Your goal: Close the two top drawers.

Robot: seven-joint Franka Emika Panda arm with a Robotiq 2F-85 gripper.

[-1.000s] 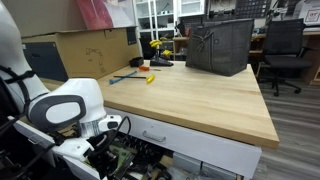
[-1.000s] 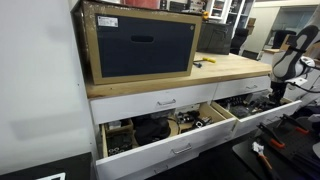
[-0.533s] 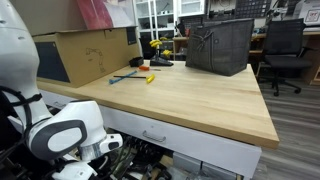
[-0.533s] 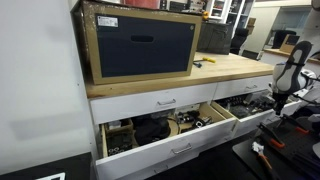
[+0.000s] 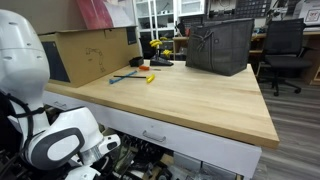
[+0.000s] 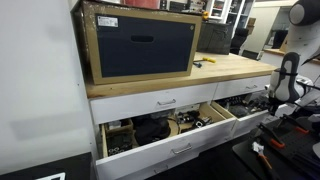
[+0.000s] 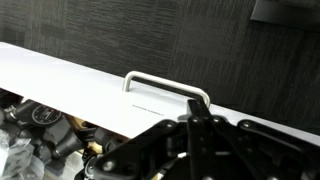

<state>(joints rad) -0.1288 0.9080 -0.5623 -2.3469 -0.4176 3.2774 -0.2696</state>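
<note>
Wrist view: the claw (image 7: 196,120) comes in from the bottom edge, its dark fingers drawn together to a point with nothing between them. Right at the tips is one end of the silver bar handle (image 7: 165,84) on the white front of the near drawer (image 7: 90,95); whether the tips touch the bar cannot be told. To one side of the claw, behind the front's long straight edge, the drawer stands open over dark tools (image 7: 40,125). Beyond the front's other edge there is dark floor (image 7: 120,30) and, at the top right, the edge of a black board.

In an exterior view, the arm (image 6: 285,80) stands at the end of the bench, bent down to the near drawer (image 6: 252,120), which is pulled out past the bench face. The far drawer (image 6: 175,150) lies along the same row, well away from the claw. It is pulled out too and full of dark things. Above both, closed drawer fronts (image 6: 165,101) sit flush under the benchtop's (image 6: 225,68) edge. The floor (image 6: 290,150) in front of the pulled-out fronts is mostly free, with a few small things lying on the black board by the arm's base.

In an exterior view, the arm's white body (image 5: 60,145) fills the lower corner and hides the claw. The wooden benchtop (image 5: 190,95) overhangs a closed front (image 5: 152,135), and dark clutter in the open drawer (image 5: 135,160) shows beneath it, beside the arm.
</note>
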